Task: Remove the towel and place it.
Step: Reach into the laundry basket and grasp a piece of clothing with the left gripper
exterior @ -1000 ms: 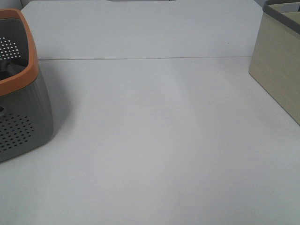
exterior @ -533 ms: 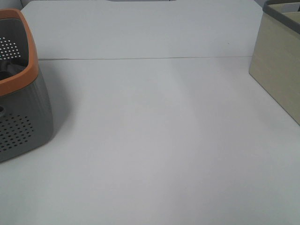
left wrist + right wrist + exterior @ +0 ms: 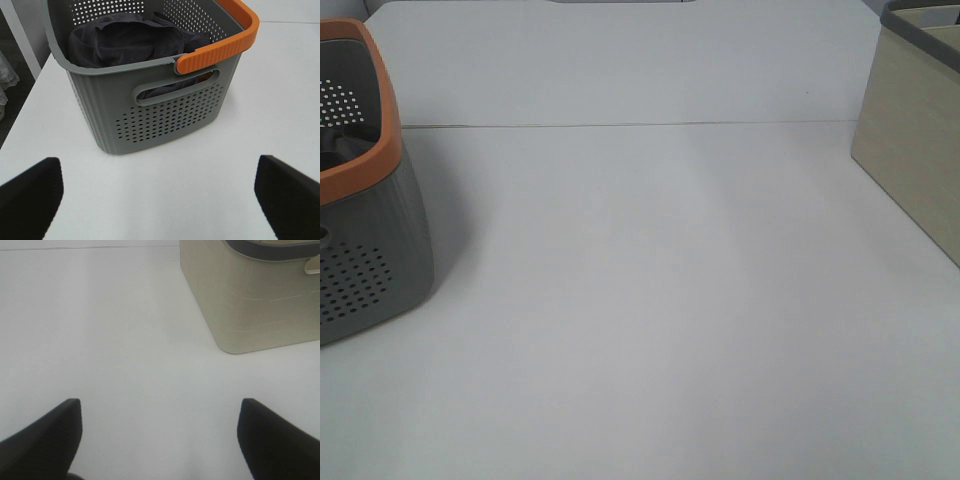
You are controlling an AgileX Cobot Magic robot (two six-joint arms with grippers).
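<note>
The dark towel (image 3: 127, 40) lies crumpled inside a grey perforated basket (image 3: 165, 115) with an orange handle (image 3: 225, 47). In the high view the basket (image 3: 365, 250) stands at the table's left edge, and only a dark sliver shows inside it. My left gripper (image 3: 160, 200) is open over bare table, short of the basket's near wall, holding nothing. My right gripper (image 3: 160, 440) is open and empty too, over bare table beside a beige bin (image 3: 250, 300). Neither arm appears in the high view.
The beige bin (image 3: 915, 150) with a dark grey rim stands at the table's right edge. A seam (image 3: 620, 125) runs across the white tabletop. The table's left edge (image 3: 30, 95) drops off beside the basket.
</note>
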